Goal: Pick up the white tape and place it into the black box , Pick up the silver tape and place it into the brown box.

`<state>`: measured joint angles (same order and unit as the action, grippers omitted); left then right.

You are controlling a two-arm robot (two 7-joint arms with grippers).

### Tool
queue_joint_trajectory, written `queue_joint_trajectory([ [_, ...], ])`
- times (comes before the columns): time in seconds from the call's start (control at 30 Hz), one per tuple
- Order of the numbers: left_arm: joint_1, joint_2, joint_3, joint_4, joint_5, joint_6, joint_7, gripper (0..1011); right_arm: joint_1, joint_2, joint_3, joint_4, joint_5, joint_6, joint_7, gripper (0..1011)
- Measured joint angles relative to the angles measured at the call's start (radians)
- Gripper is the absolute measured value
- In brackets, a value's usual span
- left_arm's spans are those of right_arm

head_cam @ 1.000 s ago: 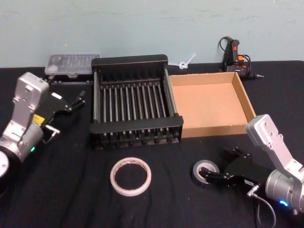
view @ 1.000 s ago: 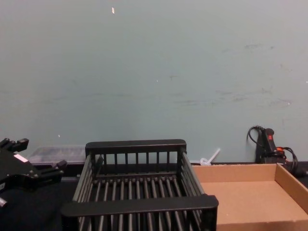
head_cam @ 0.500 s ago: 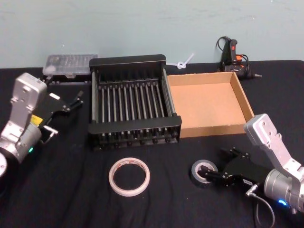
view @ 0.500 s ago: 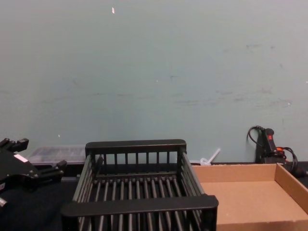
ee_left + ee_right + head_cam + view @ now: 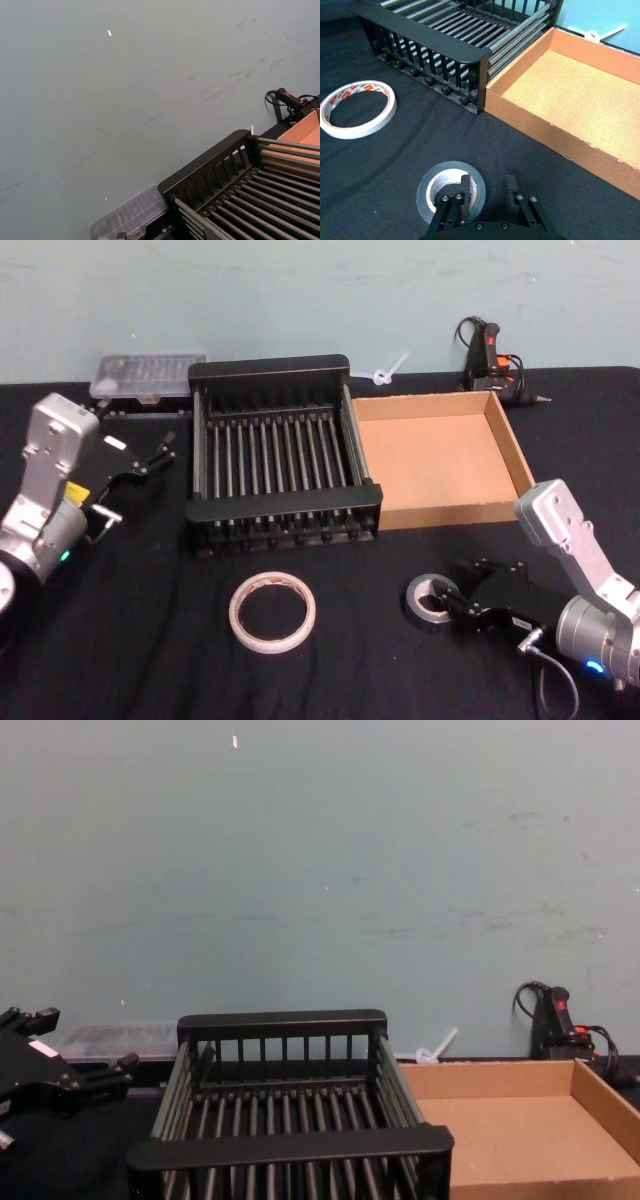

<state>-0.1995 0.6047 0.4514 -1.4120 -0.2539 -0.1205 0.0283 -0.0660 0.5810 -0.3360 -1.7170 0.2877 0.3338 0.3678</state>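
Down near the tabletop's front edge, the silver tape (image 5: 432,601) lies flat, core pointing up, the right gripper (image 5: 488,193) spread across its wall, one finger (image 5: 465,186) inside the core.

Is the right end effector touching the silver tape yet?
Touching: in the right wrist view, one finger sits inside the silver tape, against its core.

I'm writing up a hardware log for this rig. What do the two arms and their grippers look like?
Both arms have boxy silver-grey metal links above rounded grey wrist housings, each housing with a small blue-green light. The left gripper is black with slim fingers, a white label and a yellow sticker by its base. The right gripper is black, with screw heads on its fingers and a grey cable trailing below.
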Motion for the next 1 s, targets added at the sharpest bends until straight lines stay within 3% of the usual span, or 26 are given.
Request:
queue_joint_trajectory([
  [0.03, 0.000, 0.000, 0.000, 0.000, 0.000, 0.000, 0.000, 1001, 0.000, 0.000, 0.000, 0.000, 0.000, 0.000, 0.000, 399],
  [0.3, 0.000, 0.000, 0.000, 0.000, 0.000, 0.000, 0.000, 1001, 0.000, 0.000, 0.000, 0.000, 0.001, -0.001, -0.001, 168],
  [0.7, 0.000, 0.000, 0.000, 0.000, 0.000, 0.000, 0.000, 1001, 0.000, 0.000, 0.000, 0.000, 0.001, -0.001, 0.000, 145],
  [1.0, 0.000, 0.000, 0.000, 0.000, 0.000, 0.000, 0.000, 1001, -0.007, 0.001, 0.022, -0.016, 0.007, -0.029, 0.013, 145],
])
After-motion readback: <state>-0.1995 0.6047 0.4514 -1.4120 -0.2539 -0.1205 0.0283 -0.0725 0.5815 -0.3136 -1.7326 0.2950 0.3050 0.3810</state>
